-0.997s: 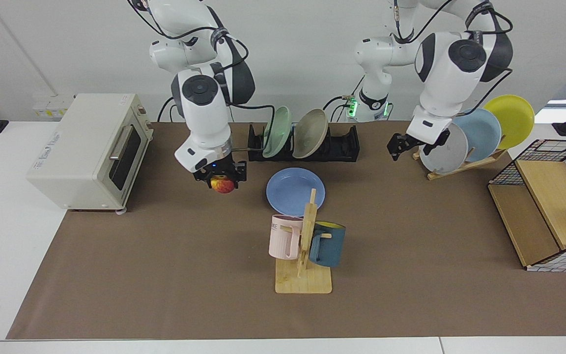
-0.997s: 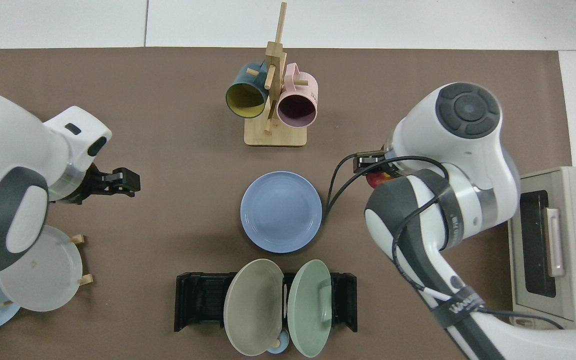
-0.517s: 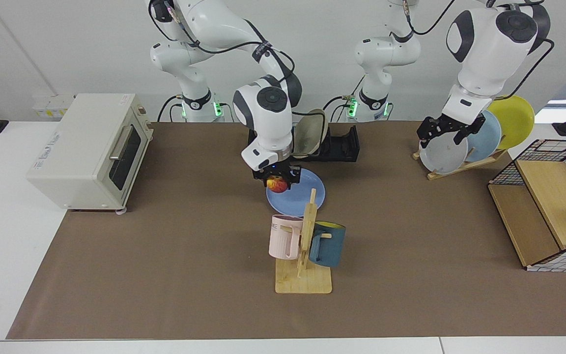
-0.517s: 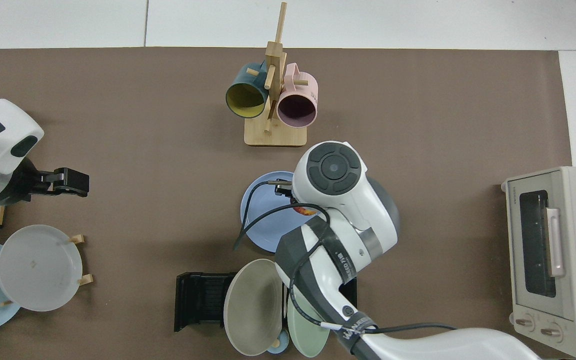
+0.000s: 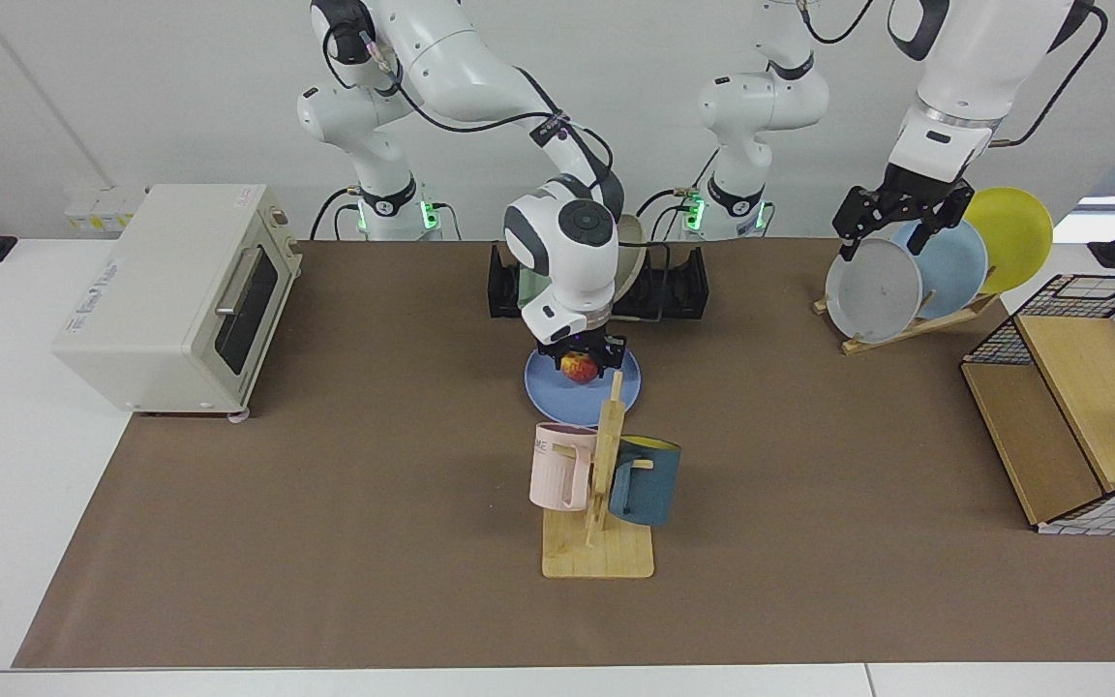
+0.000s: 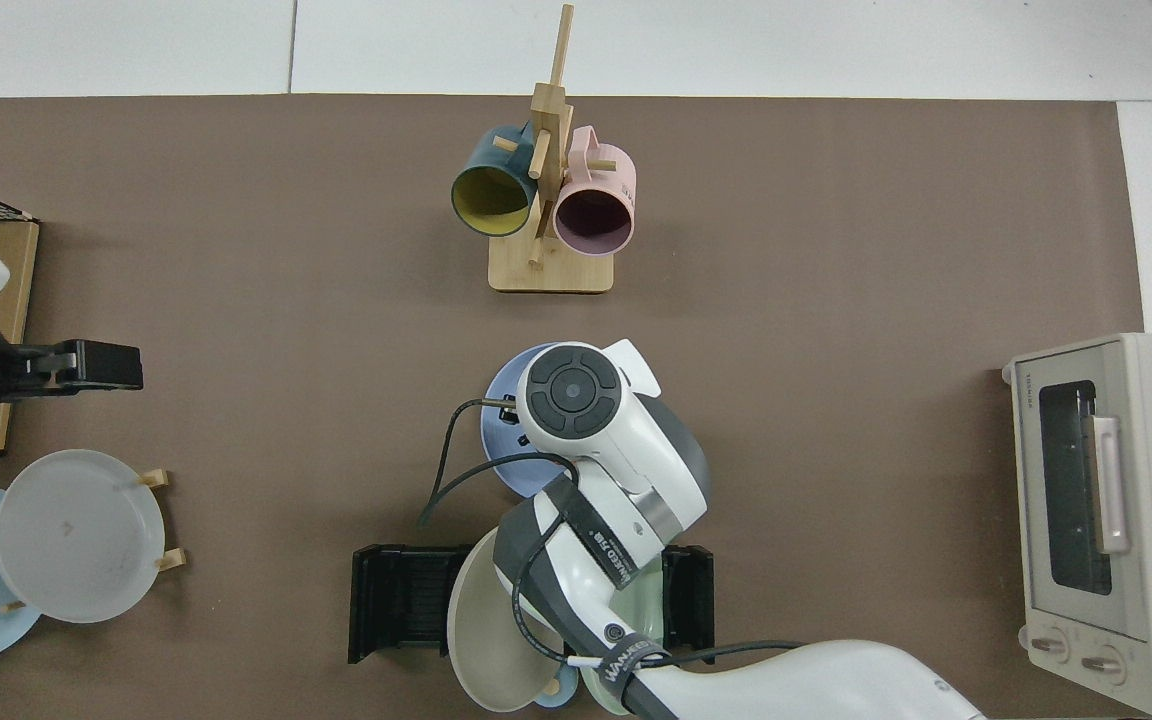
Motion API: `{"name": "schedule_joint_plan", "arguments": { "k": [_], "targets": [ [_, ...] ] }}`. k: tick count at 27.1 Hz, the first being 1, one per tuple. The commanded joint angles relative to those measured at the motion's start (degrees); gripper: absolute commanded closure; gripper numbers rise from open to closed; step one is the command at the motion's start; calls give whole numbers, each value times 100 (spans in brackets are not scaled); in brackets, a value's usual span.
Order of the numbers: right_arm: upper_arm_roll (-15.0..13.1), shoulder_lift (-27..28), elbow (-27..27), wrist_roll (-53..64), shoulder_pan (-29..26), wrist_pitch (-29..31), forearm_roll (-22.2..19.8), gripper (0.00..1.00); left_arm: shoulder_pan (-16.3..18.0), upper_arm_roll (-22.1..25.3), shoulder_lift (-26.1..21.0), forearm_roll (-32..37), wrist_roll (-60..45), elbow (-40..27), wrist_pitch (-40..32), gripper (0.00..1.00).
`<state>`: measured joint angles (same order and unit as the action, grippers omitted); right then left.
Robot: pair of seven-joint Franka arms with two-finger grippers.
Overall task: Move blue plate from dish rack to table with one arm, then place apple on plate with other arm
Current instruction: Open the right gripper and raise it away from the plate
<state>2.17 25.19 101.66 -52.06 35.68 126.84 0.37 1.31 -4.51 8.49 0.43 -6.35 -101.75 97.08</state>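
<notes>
The blue plate (image 5: 582,387) lay flat on the brown mat of the table (image 5: 325,542), just in front of the black dish rack (image 5: 669,286) and just behind the wooden mug stand (image 5: 598,542). Directly over the plate's middle, the right pincer (image 5: 581,363) was clenched on the apple (image 5: 578,367), which sat very low above the plate; whether the fruit touched the plate could not be told. In the top view the right arm's wrist covered the apple and most of the plate, leaving only part of the plate's rim (image 6: 499,395) showing. A beige plate (image 6: 481,620) and a pale green plate (image 6: 648,595) stood in the dish rack (image 6: 401,603). The mug stand carried a pink mug (image 5: 557,465) and a dark blue mug (image 5: 645,479). The left pincer (image 5: 901,215) hung with fingers spread, released and empty, above the grey plate (image 5: 872,290) in the slanted wooden rack (image 5: 916,324), well apart from the blue plate. A cream toaster oven (image 5: 175,295) stood at the mat's edge on the right arm's side.
</notes>
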Motion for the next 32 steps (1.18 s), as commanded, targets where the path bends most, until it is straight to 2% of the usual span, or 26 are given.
{"name": "schedule_joint_plan", "arguments": {
  "k": [1, 2, 3, 9, 14, 24, 32],
  "targets": [
    [-32, -31, 187, -172, -8, 201, 95, 11, 106, -32, -40, -78, 3, 120, -4, 0],
    [-32, -40, 170, -146, -17, 166, 87, 1, 176, -76, -49, -78, -6, 129, -22, 0],
    [-32, -66, 152, -137, -26, 148, 86, 0, 246, -102, -58, -87, -6, 138, -31, 0],
    [-32, -277, -243, -50, -218, -387, 104, 0, 291, -111, -14, -87, 11, 85, -84, 0],
    [-24, -619, -323, 178, -579, -450, 78, 0, 291, -103, -5, -87, 20, 59, -92, 0],
    [-59, -1130, -287, 2725, -1554, -871, 113, 0, 264, -103, 3, -87, 46, 41, -163, 0],
    [-68, -1428, -287, 4563, -2661, -1372, 86, 0, 264, -67, -119, -157, 20, 120, -172, 0]
  ]
}}
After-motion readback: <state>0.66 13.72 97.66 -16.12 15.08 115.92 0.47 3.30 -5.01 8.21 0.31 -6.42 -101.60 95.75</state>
